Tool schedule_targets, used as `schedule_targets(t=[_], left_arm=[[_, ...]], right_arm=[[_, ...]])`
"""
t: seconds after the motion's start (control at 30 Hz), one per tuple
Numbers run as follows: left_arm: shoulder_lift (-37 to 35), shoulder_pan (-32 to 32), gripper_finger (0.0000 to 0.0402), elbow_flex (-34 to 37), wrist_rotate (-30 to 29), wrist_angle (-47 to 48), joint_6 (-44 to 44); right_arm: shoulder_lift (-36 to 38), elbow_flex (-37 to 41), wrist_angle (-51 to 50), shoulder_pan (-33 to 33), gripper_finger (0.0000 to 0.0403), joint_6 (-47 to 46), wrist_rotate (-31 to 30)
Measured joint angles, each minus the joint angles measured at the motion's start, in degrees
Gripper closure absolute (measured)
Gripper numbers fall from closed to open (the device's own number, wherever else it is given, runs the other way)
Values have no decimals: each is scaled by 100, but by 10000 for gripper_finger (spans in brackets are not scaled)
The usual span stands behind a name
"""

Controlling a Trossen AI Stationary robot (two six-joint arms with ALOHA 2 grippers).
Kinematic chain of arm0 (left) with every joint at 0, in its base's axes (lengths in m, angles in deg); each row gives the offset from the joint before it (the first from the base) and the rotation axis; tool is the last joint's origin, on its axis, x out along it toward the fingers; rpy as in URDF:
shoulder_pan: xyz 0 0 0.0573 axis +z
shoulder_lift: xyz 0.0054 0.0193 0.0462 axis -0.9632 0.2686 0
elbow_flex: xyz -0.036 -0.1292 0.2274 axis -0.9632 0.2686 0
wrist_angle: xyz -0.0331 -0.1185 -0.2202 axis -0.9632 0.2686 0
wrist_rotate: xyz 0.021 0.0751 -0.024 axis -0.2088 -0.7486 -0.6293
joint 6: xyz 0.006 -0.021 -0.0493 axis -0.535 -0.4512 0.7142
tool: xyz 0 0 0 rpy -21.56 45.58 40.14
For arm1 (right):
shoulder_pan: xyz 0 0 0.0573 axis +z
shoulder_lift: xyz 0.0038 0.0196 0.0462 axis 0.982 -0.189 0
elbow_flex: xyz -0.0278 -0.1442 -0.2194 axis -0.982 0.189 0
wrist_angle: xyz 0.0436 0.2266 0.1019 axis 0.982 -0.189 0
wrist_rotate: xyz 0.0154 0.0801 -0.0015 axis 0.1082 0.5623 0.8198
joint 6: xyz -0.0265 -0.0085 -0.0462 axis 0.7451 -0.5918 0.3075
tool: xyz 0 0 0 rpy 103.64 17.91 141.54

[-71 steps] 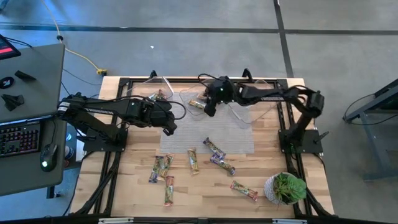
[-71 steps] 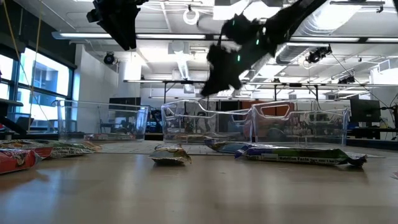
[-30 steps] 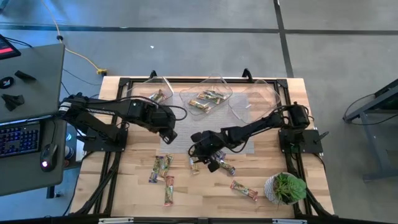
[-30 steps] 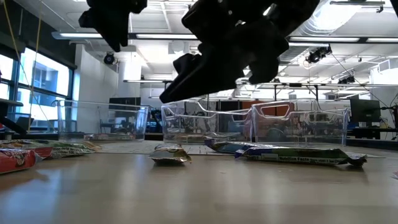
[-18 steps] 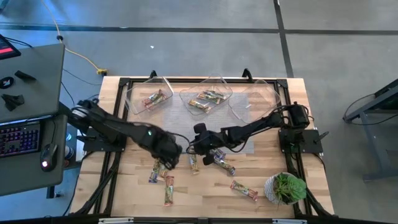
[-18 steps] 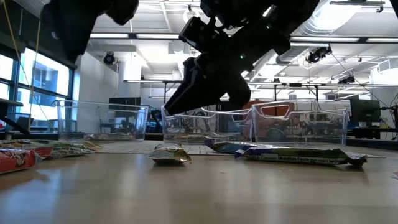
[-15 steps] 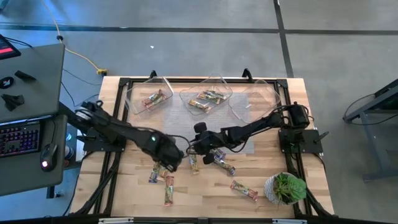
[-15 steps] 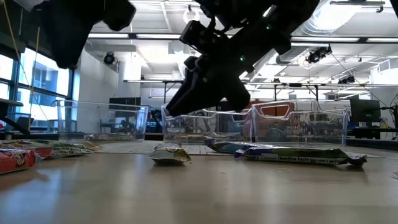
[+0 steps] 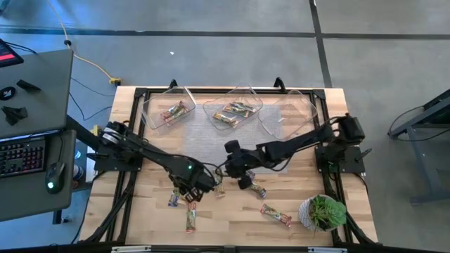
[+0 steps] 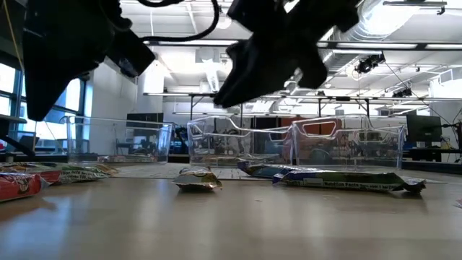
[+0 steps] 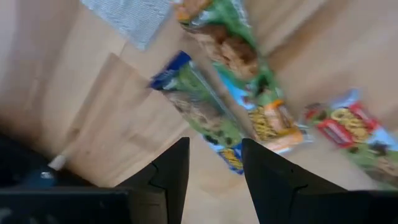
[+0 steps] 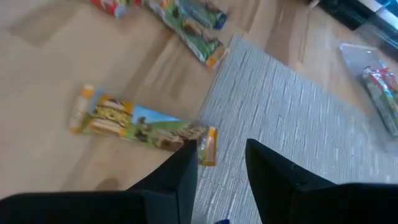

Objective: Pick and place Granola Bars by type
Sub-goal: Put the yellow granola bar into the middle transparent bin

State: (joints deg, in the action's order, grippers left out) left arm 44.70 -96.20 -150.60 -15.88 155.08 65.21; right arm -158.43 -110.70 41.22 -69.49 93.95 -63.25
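1. Wooden table (image 9: 140, 211) fills the frame's centre, a grey mat (image 9: 211, 151) on it.
2. Granola Bars (image 9: 274, 214) lie scattered lower centre, long axes mostly diagonal.
3. Left gripper (image 11: 214, 177) hovers above two bars, fingers parted, empty.
4. Right gripper (image 12: 221, 165) likewise, above the mat edge.

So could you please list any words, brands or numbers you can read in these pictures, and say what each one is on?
"Nutrition Facts": just legible, small, on the long bar lying nearest in the low view.
Bar wrappers in the left wrist view: printed, too blurred to read.
Bar in the right wrist view: too blurred to read.
Nothing else is readable.
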Motion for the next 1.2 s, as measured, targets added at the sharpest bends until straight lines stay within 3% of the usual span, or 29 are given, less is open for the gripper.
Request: schedule_targets(t=[0.23,0.43,0.6,0.8,1.0,1.2], left_arm=[[-222,-374,261,-3,-679,1097,483],[-431,-952,261,-4,-1132,567,953],[-430,-1248,261,-2,-1410,-365,1325],[-406,-1140,261,-11,-2178,-1464,1449],[-382,-911,261,-11,-2230,-1042,1471],[-382,-818,261,-11,-1780,-579,1421]], right_arm=[[885,30,-1513,26,284,-894,-82],[1783,734,-1774,26,284,-1186,-255],[2536,1780,-716,4,284,-1463,-296],[3145,2843,1109,31,284,-1492,-20],[3352,3334,1930,30,284,-1497,205],[3365,3449,1971,30,284,-1500,249]])
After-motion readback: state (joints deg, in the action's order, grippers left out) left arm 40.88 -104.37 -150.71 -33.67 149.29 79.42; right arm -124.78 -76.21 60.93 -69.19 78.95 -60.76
